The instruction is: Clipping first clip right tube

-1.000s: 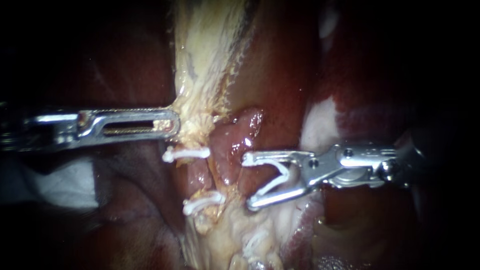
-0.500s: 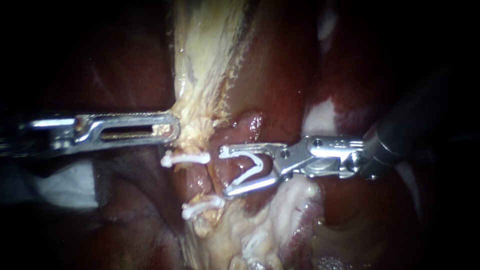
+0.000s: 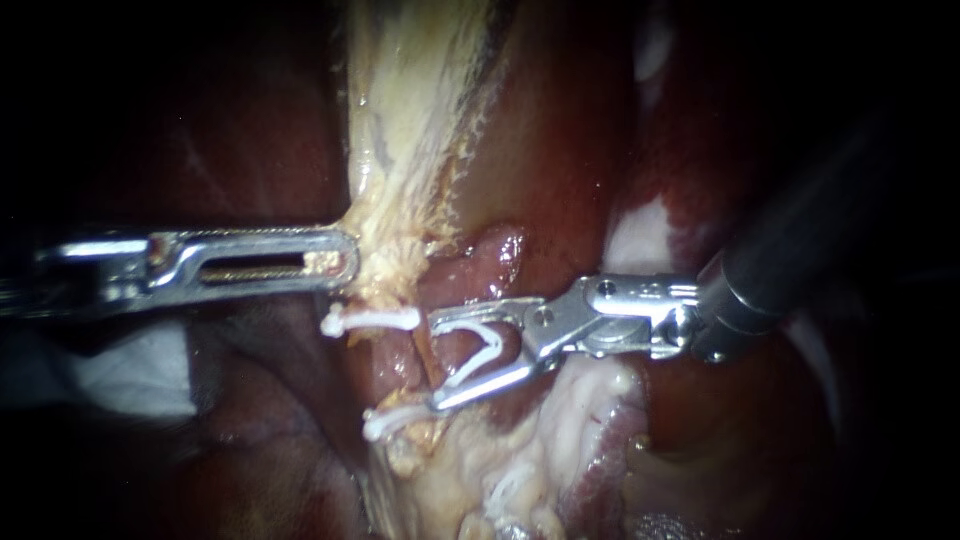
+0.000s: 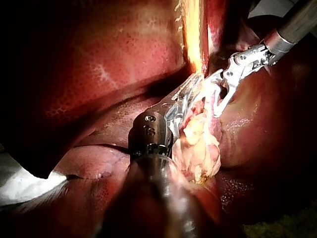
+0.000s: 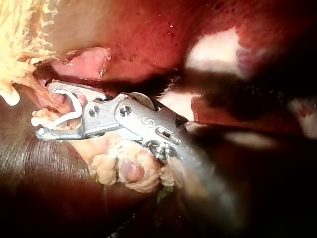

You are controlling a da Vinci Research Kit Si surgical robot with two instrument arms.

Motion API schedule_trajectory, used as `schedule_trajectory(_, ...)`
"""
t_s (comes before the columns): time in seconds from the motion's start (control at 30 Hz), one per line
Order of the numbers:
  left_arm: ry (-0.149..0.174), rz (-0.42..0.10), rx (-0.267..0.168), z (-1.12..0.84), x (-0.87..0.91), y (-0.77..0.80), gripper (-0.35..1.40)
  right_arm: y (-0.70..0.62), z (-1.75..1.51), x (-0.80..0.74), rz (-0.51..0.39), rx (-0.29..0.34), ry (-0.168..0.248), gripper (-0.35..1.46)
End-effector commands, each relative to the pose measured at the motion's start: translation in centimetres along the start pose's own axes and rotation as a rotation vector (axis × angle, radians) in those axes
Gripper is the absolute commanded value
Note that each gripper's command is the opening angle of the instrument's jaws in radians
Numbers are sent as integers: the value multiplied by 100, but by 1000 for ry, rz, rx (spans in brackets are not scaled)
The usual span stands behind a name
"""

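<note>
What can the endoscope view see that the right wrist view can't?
Only the endoscope view: the left instrument holding the yellow tissue, and a white cloth. Only the right wrist view: nothing new that I can tell, just a closer look. Both: the right instrument carrying an open clip, and the dark red liver.

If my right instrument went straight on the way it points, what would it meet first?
The right instrument, carrying a white clip, would likely first meet the reddish tube just inside its jaws; depth is unclear. Left instrument grips pale tissue nearby.
</note>
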Motion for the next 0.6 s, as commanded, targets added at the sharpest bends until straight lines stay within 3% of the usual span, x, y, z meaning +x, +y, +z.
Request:
schedule_trajectory(0.03, 0, 0, -1, 1, 0, 0, -35, 0, 1, 0, 4, 7, -4, 56)
schedule_trajectory(0.6, 0, -1, -1, 2, 0, 0, -35, -16, 32, 7, 45, 87, -9, 51)
